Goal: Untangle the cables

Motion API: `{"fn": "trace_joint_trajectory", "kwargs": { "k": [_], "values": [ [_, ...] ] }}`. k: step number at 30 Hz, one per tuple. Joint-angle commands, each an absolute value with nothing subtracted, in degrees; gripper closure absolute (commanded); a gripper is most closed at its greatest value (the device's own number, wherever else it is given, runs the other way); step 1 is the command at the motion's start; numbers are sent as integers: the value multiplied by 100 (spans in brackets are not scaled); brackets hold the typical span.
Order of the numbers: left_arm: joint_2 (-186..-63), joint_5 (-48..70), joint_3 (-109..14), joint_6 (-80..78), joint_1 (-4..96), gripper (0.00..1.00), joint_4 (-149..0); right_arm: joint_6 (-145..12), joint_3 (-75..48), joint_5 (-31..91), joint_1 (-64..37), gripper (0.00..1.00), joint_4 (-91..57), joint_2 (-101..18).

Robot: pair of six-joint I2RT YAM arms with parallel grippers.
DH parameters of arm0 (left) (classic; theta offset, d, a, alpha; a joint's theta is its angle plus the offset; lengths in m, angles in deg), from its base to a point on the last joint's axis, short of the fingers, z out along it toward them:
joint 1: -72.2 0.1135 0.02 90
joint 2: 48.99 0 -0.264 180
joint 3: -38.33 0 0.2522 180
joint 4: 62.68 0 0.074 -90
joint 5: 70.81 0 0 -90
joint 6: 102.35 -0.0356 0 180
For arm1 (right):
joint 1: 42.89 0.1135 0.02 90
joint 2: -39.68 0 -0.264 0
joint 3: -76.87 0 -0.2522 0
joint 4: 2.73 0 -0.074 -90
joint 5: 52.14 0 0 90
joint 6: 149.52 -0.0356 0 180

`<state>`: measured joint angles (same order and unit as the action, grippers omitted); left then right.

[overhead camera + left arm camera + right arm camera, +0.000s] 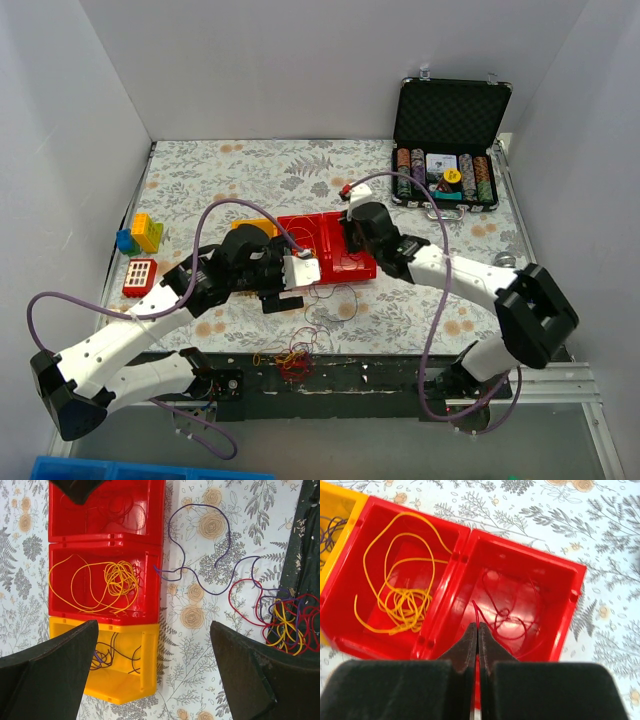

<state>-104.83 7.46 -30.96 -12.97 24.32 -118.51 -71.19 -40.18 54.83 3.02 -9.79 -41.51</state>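
Cables (287, 620), thin and wiry, sit in one red, yellow and purple knot at the edge of the floral cloth (200, 680), a purple cable trailing from it to two glossy red bins (156, 580). One bin holds coiled yellow wire (120, 577). The single yellow bin (150, 665) beside them holds purple loops (107, 655). The left gripper (154, 630) is spread wide. The right gripper (478, 630), fingers pressed together, pinches a red cable (475, 612) over the other red bin.

Bright even light, glare inside red bin (520, 625)
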Motion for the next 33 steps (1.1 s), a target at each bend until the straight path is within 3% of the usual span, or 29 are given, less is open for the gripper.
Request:
{"fn": "trace_joint_trajectory", "kwargs": {
  "k": [1,9,22,29,33],
  "values": [
    [-10454,662,-3212,-1288,2483,5,-11933,-7314,-2954,5315,141,99,-1384,-5021],
    [-10410,679,-3238,-1323,2492,5,-11942,-7622,-1792,5552,71,99,-2422,-6279],
    [-10261,671,-3124,-1088,2492,2,-11925,-7930,-1845,5281,-88,99,-2642,-6684],
    [-10401,583,-3212,-989,2500,2,-12144,-7895,-1528,5008,-114,70,-2914,-6272],
    [-10410,504,-3177,-1033,2500,2,-12223,-7912,-1765,4902,-114,60,-2915,-5754]
  ]
}}
